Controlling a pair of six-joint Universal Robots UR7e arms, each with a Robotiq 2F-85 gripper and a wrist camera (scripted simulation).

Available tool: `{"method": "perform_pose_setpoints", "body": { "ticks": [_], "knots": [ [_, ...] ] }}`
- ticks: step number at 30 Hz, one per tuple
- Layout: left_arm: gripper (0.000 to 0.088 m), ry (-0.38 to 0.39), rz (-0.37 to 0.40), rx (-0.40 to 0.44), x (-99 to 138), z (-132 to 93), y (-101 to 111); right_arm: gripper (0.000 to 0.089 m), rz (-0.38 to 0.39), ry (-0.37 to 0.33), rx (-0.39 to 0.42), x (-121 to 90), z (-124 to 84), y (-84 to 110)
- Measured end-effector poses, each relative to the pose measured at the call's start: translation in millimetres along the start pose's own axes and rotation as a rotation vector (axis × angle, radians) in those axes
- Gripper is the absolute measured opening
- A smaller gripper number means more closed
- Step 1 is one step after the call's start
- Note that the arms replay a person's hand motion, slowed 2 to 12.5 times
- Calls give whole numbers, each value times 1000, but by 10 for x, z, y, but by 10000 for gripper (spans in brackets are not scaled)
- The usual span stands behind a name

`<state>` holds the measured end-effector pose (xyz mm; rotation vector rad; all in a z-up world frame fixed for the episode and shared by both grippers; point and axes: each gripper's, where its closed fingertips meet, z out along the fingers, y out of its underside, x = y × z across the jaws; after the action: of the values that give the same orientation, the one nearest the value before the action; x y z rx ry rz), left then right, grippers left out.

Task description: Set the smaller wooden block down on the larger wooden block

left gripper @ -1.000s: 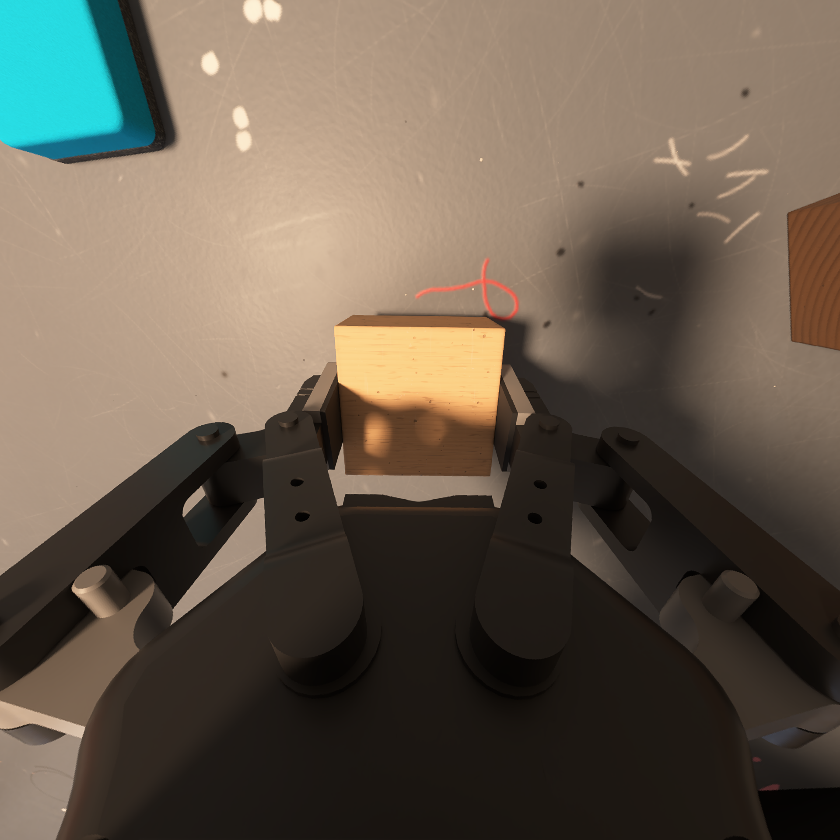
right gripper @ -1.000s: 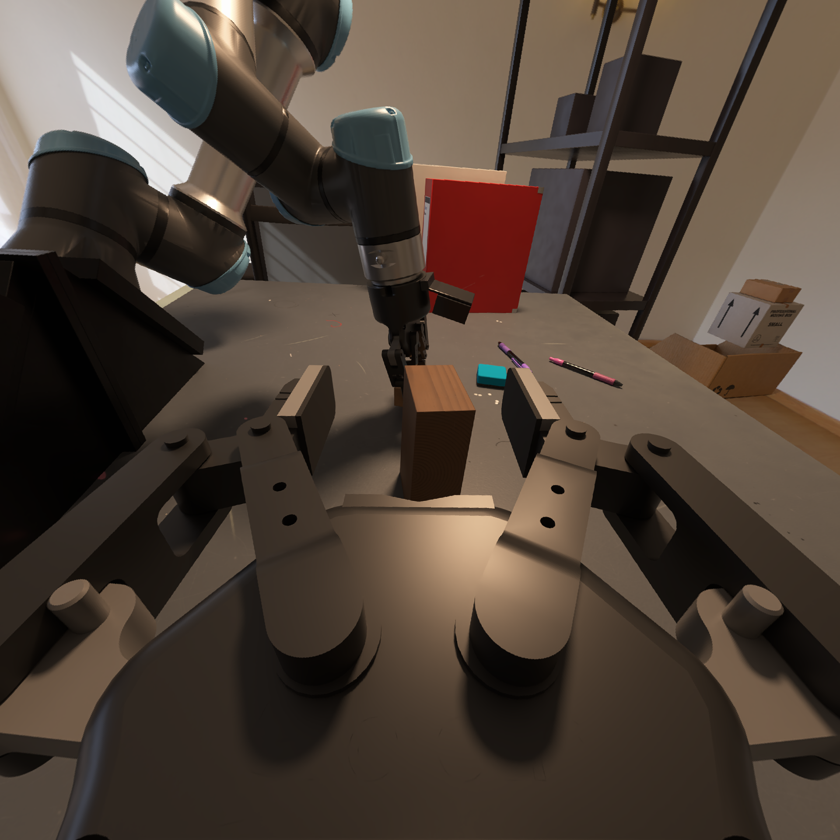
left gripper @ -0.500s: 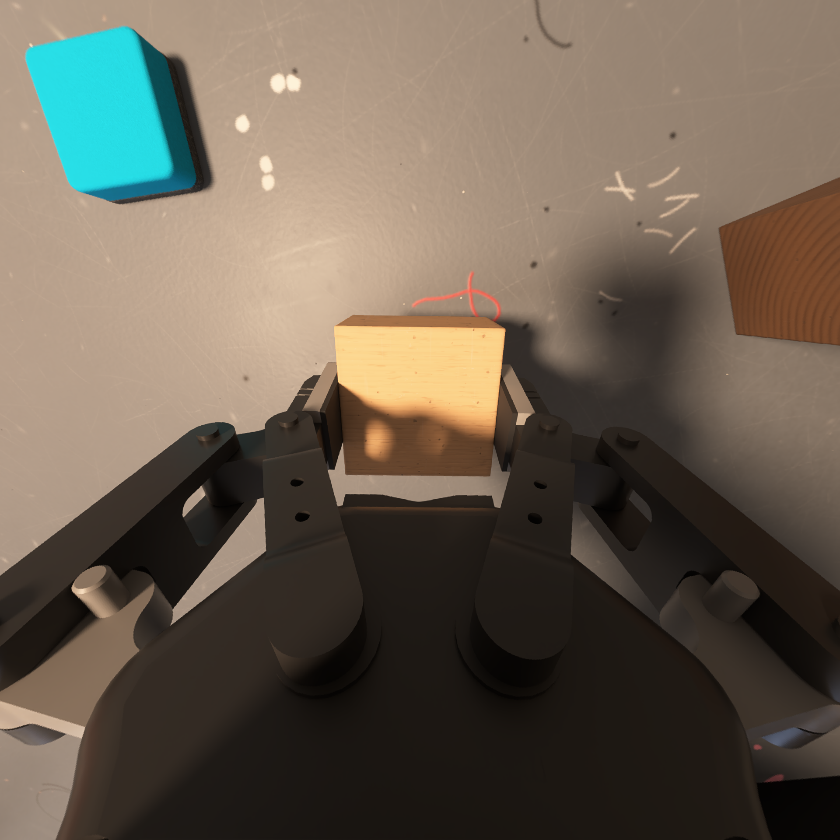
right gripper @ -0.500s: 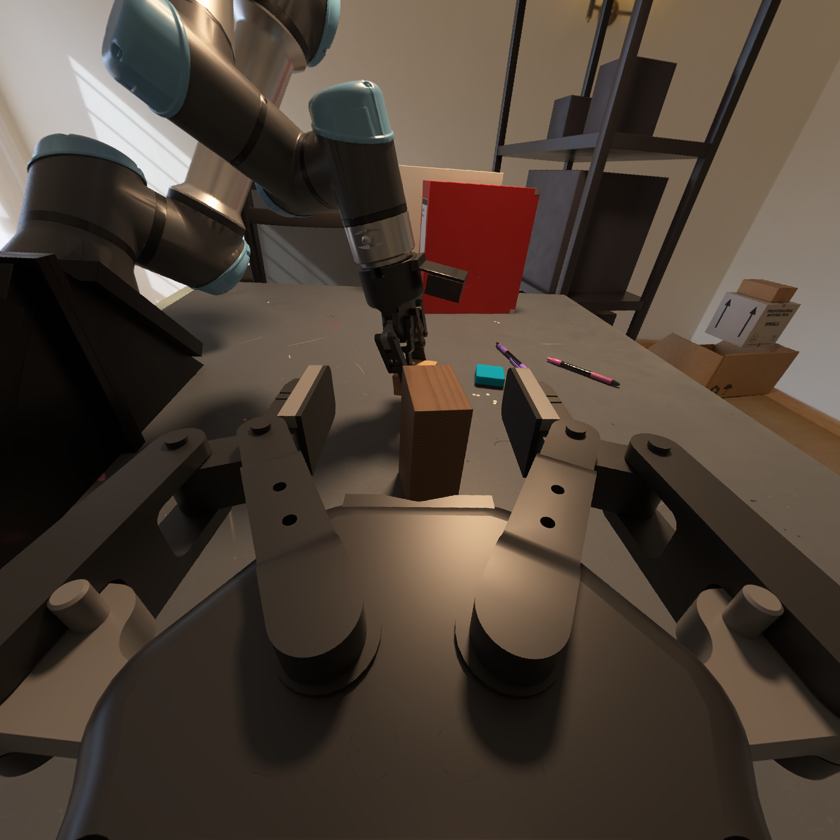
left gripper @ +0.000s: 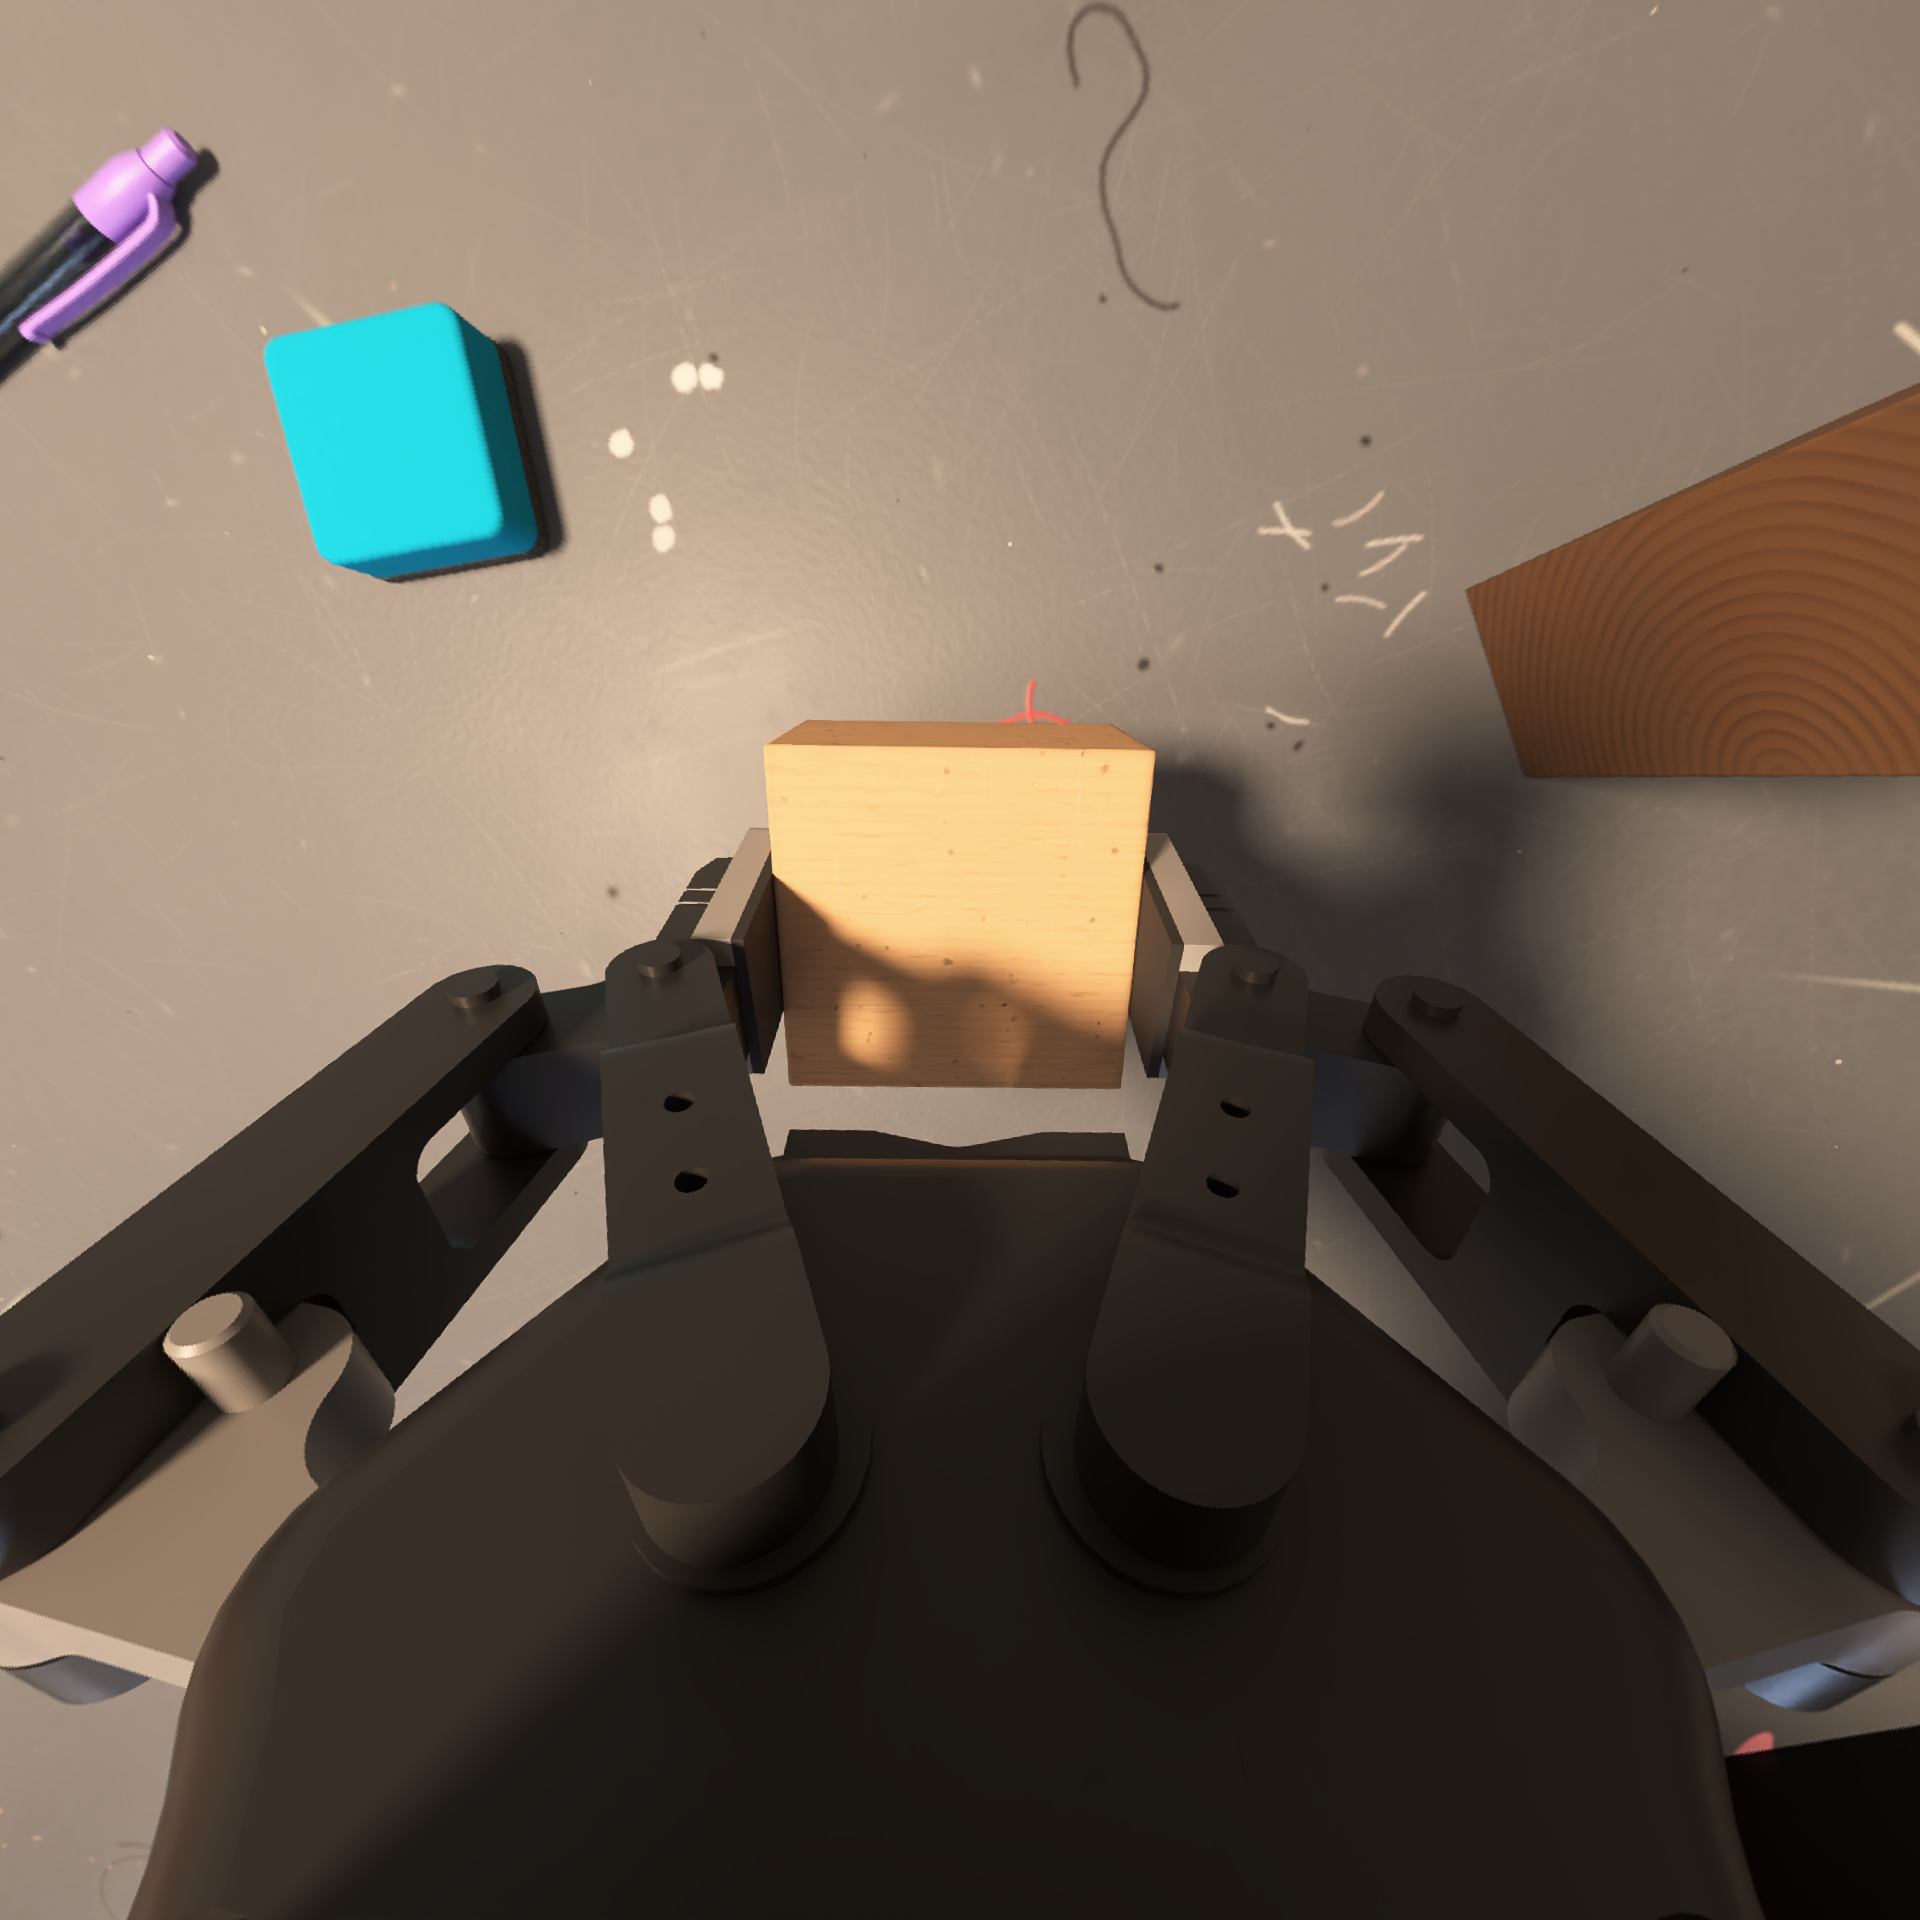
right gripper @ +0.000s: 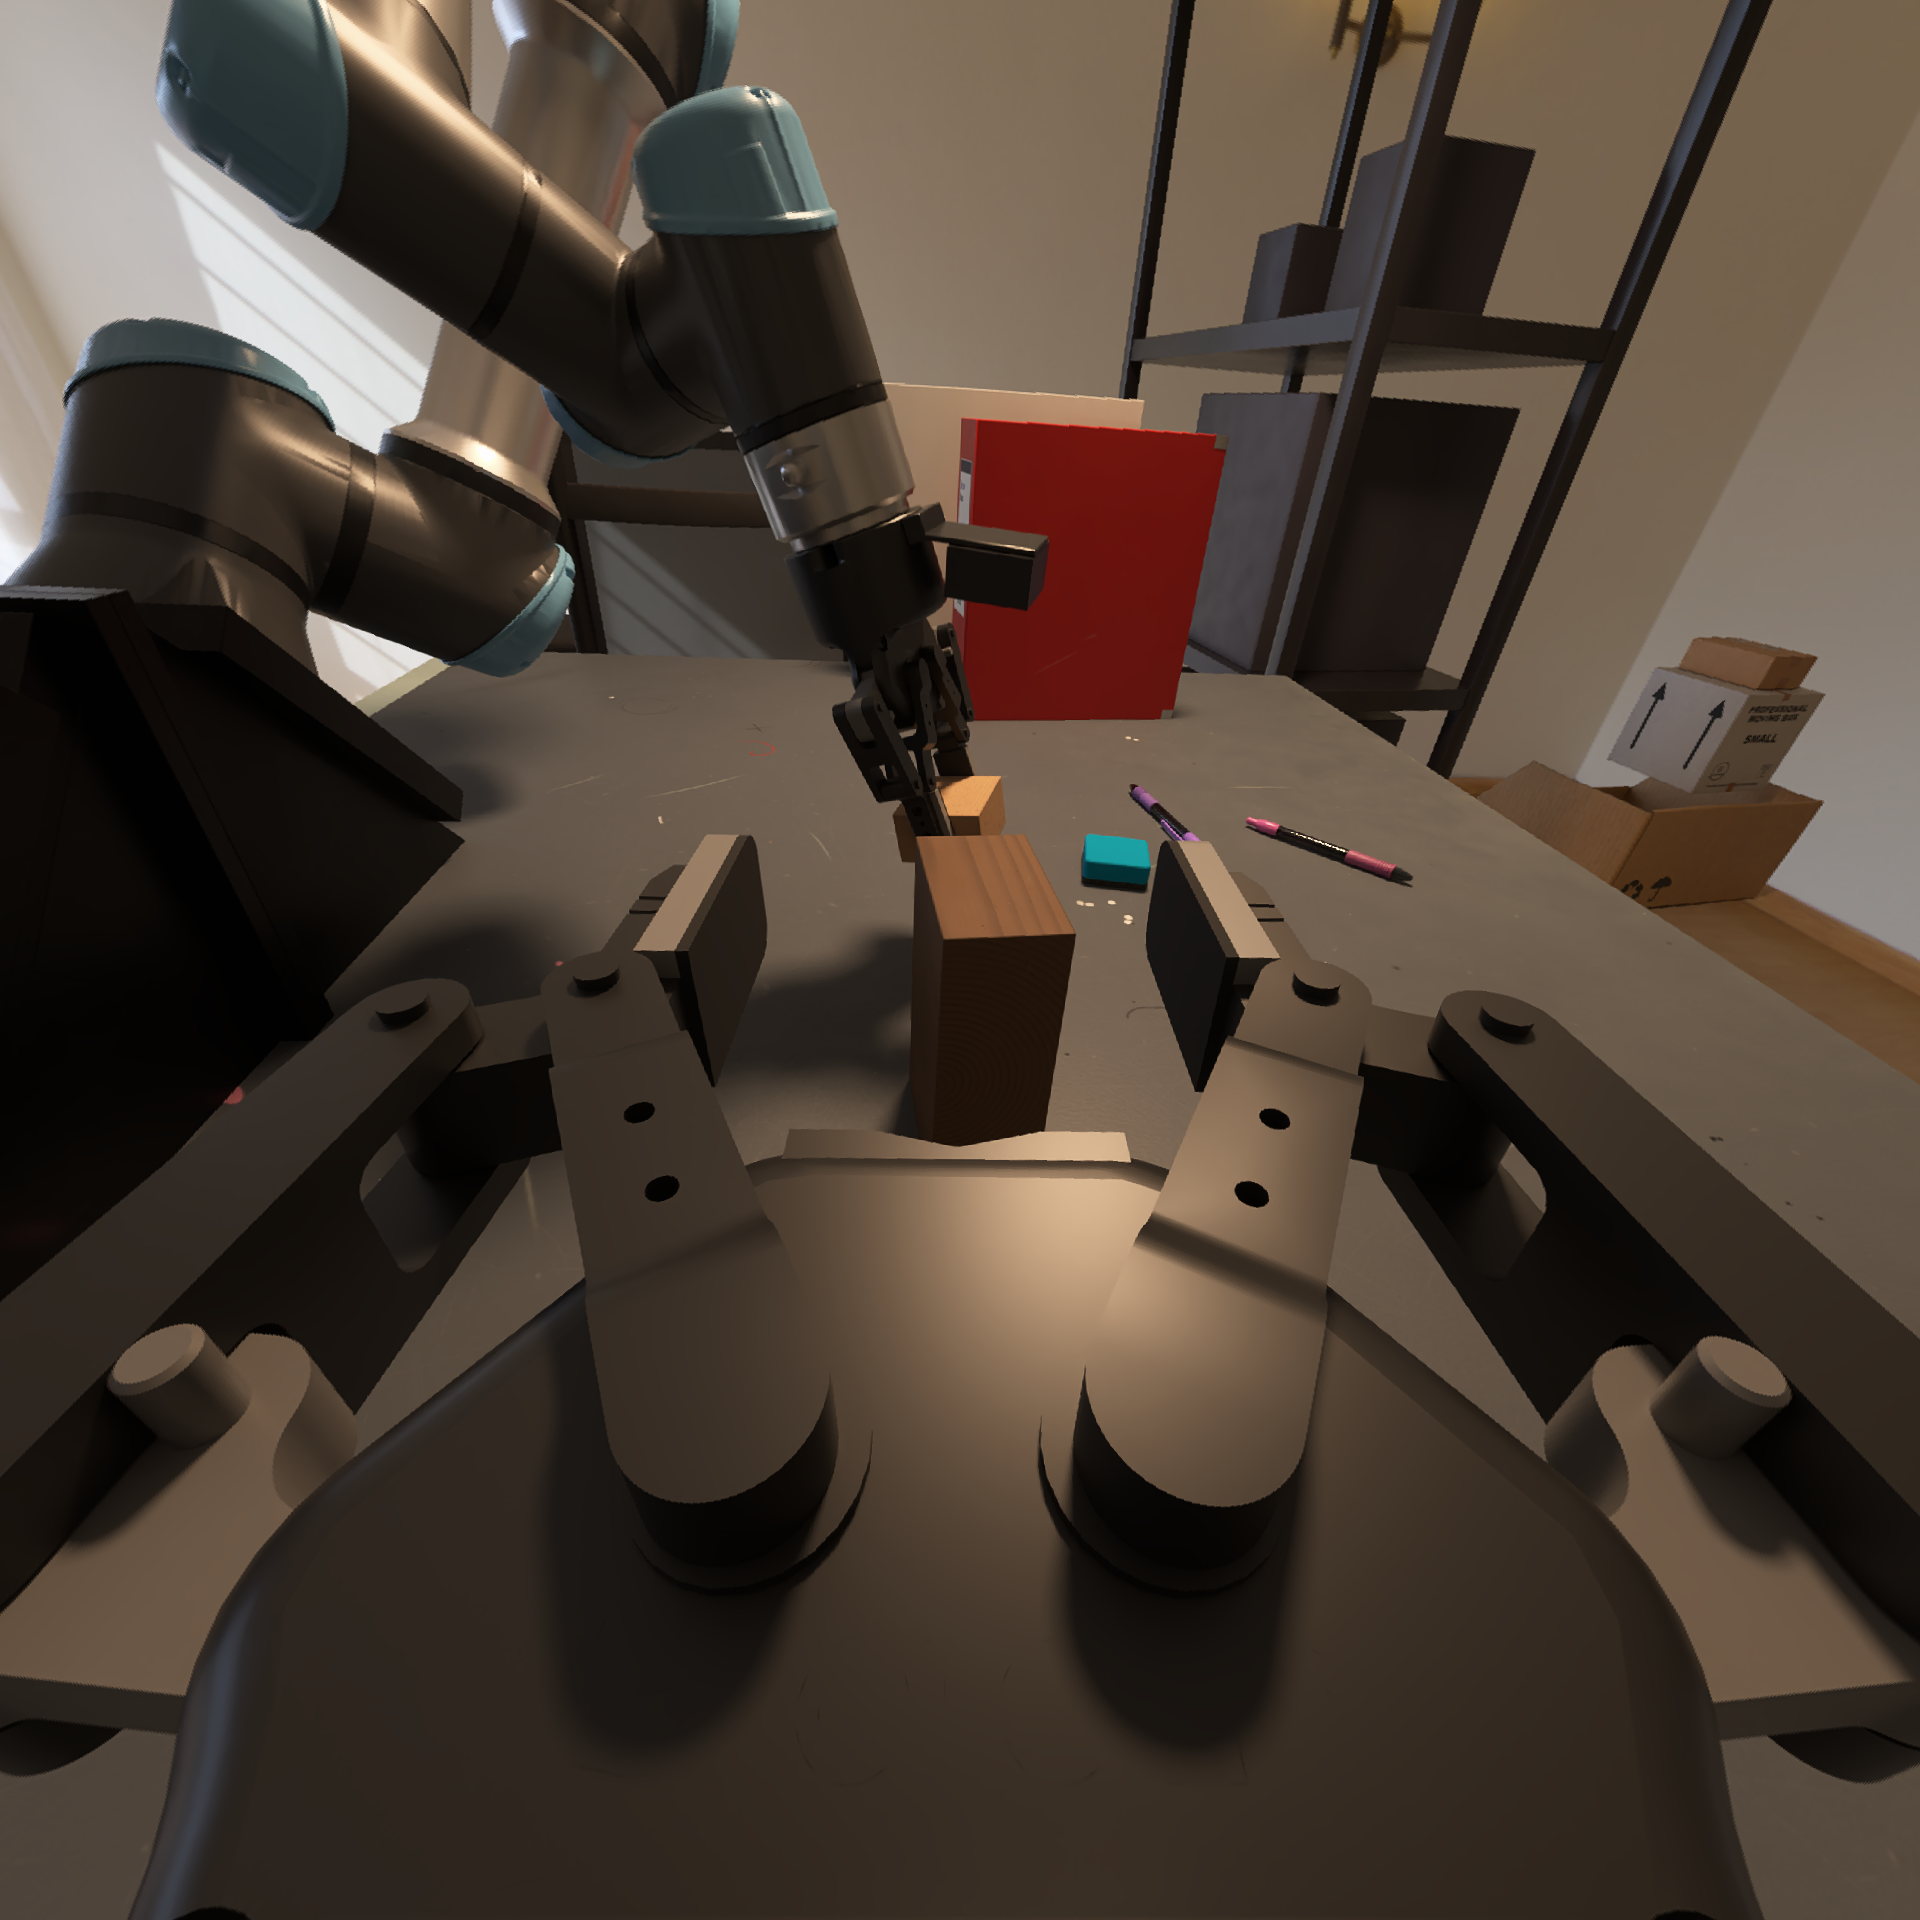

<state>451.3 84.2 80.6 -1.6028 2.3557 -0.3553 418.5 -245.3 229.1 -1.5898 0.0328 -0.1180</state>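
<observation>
While the left gripper (left gripper: 956, 914) hangs above the grey table (left gripper: 935, 312), its two fingers (left gripper: 753, 914) are closed on opposite sides of the smaller wooden block (left gripper: 956, 904), a pale cube held clear of the surface, with its shadow falling on the table to the right. Fingers about half closed, pads flat against the block faces.

Left wrist view: the larger wooden block (left gripper: 1745, 623), dark brown with ring grain on top, sits at the right edge of frame, apart from the held cube. A turquoise eraser (left gripper: 395, 436) lies on the table to the upper left, and a purple-capped pen (left gripper: 104, 239) beyond it at the frame edge. Table surface shows scratches, white flecks and a thin dark squiggle.

Right wrist view: the right gripper (right gripper: 956, 956) is wide open and holds nothing. The larger block (right gripper: 992, 987) stands upright on the table between its fingers, touching neither. Behind it the left gripper (right gripper: 935, 810) carries the pale cube (right gripper: 971, 802) at about the height of the dark block's top, just behind it; not yet over it. The eraser (right gripper: 1117, 860), the purple pen (right gripper: 1158, 810) and a pink pen (right gripper: 1330, 847) lie to the right. A red binder (right gripper: 1081, 571) stands at the table's far edge, a black metal shelf (right gripper: 1351, 343) behind it, and cardboard boxes (right gripper: 1662, 821) sit on the floor.
</observation>
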Motion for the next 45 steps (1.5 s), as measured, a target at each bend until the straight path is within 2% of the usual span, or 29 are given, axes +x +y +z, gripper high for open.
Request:
{"method": "perform_pose_setpoints", "body": {
  "ticks": [13,23,30,45],
  "knots": [
    [533,-6,46,99,65,-360,-196,655,1,9,8,24,-31,-9],
    [533,32,119,177,232,-638,-373,655,5,16,14,46,-57,-11],
    [533,99,215,217,453,-817,-475,655,10,20,18,61,-76,-8],
    [533,254,509,273,998,-1107,-591,655,29,26,23,94,-110,17]
  ]
}}
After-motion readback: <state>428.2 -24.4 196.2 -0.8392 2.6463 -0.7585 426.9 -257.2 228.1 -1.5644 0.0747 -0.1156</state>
